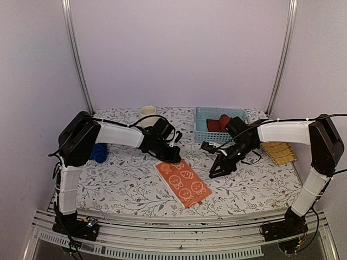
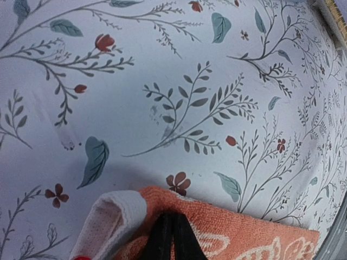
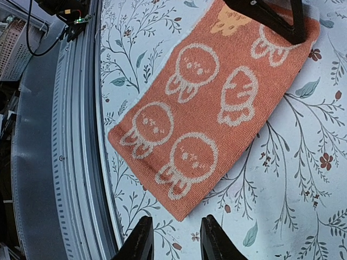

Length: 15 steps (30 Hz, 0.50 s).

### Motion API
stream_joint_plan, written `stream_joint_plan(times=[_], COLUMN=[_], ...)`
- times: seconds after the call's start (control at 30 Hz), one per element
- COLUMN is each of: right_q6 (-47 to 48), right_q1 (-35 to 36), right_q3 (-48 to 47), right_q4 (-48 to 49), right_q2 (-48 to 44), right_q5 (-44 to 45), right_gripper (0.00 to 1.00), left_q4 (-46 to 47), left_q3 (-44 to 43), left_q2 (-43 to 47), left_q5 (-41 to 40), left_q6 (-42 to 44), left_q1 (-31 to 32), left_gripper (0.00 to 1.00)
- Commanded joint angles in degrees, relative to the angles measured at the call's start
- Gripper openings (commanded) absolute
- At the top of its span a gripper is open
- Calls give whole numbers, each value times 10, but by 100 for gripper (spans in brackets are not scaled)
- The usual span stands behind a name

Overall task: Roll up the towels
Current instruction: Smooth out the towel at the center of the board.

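Observation:
The orange towel [image 1: 183, 183] with white printed figures lies flat on the flowered table, long side slanting toward the front right. My left gripper [image 1: 172, 157] is at its far end, shut on that edge [image 2: 172, 238]. Beside the fingers, a corner is turned up and shows its white underside [image 2: 108, 222]. The towel [image 3: 211, 108] fills the right wrist view, with the left gripper [image 3: 271, 16] at the top. My right gripper [image 1: 214, 173] hangs open just past the towel's near right corner [image 3: 174, 244], holding nothing. The blue towel [image 1: 99, 153] sits bunched by the left arm.
A light-blue basket [image 1: 201, 116] at the back holds a red roll [image 1: 216, 124]. A cream cup [image 1: 147, 112] stands at the back left. A yellow mat [image 1: 279, 153] lies at the right. The metal front rail [image 3: 70, 162] runs close to the towel's near end.

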<state>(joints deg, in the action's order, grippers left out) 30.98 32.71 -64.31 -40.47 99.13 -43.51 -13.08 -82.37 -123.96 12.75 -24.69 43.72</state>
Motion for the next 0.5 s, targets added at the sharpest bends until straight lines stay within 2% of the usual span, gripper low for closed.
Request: stream_joint_plan(times=[0.0, 0.1, 0.27, 0.47], right_q6=[9, 10, 12, 13], right_q1=[2, 2, 2, 2], right_q3=[11, 12, 11, -2], right_q4=[12, 13, 14, 11], right_q2=[-23, -25, -20, -2], right_q5=[9, 16, 23, 19], right_gripper=[33, 33, 33, 33], left_q4=[-35, -28, 22, 61], left_q3=[-24, 1, 95, 170], left_q2=[-7, 43, 165, 199], left_q5=[-7, -25, -31, 10], left_q6=[41, 48, 13, -40], left_q1=[5, 10, 30, 88], left_gripper=[7, 9, 11, 8])
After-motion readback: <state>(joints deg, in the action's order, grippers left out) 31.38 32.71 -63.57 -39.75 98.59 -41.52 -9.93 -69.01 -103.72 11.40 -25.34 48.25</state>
